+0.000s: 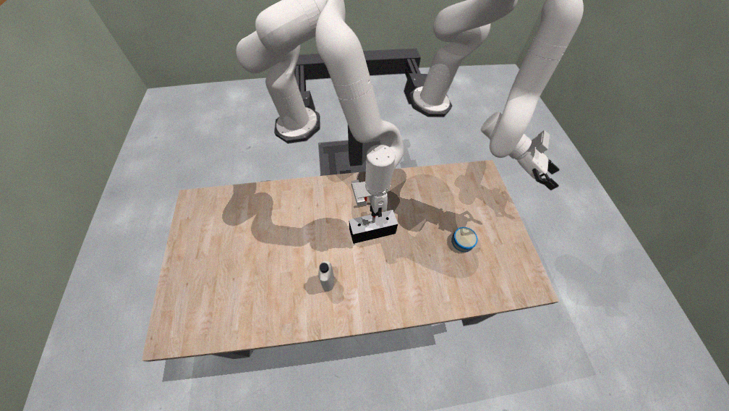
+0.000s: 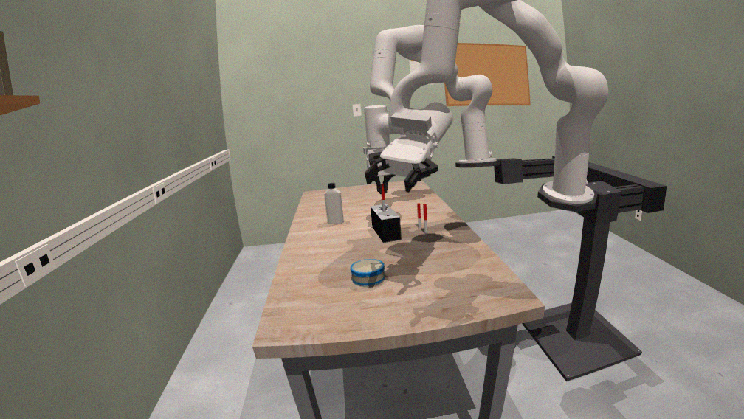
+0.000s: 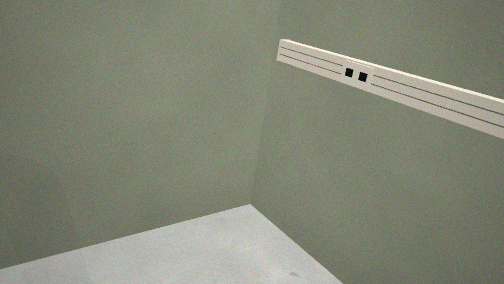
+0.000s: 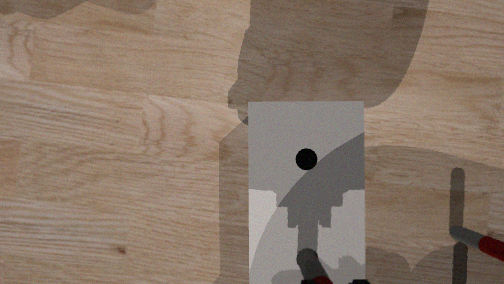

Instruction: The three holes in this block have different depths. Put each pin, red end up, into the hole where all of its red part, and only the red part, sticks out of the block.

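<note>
The block (image 1: pixel 374 234) (image 2: pixel 385 227) (image 4: pixel 277 125) has a grey top and dark sides; an outer hole (image 1: pixel 359 224) (image 4: pixel 306 159) and another outer hole (image 1: pixel 387 218) show dark. My right gripper (image 1: pixel 376 211) (image 4: pixel 334 281) is shut on a pin (image 2: pixel 383 193) (image 4: pixel 307 261), red end up, over the block's middle. The pin's lower end meets the top there; some grey shows, and how deep it sits cannot be told. Two pins stand upright beside the block, red ends up: one pin (image 2: pixel 418 210) and another pin (image 2: pixel 425 212). My left gripper (image 1: pixel 555 177) is open and empty, high beyond the table's end.
A grey bottle (image 1: pixel 326 278) (image 2: pixel 333 208) with a black cap stands near the block on the table (image 1: pixel 229 306) (image 2: pixel 312 317). A round blue-rimmed tin (image 1: pixel 465 239) (image 2: pixel 367 272) lies toward the left arm's end. The left wrist view shows only walls, floor and a socket strip (image 3: pixel 315 59).
</note>
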`<state>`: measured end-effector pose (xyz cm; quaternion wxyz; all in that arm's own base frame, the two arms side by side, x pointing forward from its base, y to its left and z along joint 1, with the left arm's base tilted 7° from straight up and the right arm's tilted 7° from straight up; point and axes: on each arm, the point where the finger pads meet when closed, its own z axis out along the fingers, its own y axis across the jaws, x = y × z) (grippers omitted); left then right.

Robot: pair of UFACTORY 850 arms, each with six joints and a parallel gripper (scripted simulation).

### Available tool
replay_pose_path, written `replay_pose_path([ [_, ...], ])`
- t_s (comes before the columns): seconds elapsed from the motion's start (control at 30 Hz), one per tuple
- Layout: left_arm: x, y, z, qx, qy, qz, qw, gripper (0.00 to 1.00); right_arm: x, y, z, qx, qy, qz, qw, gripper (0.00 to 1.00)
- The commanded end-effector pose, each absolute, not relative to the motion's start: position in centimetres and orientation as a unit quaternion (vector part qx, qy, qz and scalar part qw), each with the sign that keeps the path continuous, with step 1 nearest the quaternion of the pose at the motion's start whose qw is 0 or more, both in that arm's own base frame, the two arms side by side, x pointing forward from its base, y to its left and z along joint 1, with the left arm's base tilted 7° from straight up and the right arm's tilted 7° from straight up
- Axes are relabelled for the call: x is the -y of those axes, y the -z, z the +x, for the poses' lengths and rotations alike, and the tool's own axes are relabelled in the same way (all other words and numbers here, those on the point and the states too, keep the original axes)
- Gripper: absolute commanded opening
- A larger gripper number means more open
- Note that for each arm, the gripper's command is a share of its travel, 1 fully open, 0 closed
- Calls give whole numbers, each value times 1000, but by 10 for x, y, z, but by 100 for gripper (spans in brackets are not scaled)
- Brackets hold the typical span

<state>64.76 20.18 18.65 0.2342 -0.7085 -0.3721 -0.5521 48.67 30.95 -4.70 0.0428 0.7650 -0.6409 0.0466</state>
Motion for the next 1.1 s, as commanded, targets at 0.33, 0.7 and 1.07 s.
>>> replay_pose_path([
  [0.33,-202,-188,648,372,553,-708,234,100,-310,46,487,641,-47,765,41,0],
  [0.7,-202,-188,648,372,553,-708,234,100,-309,50,488,641,-47,765,42,0],
  [1.07,-202,-188,648,372,553,-708,234,100,-309,50,488,641,-47,765,42,0],
])
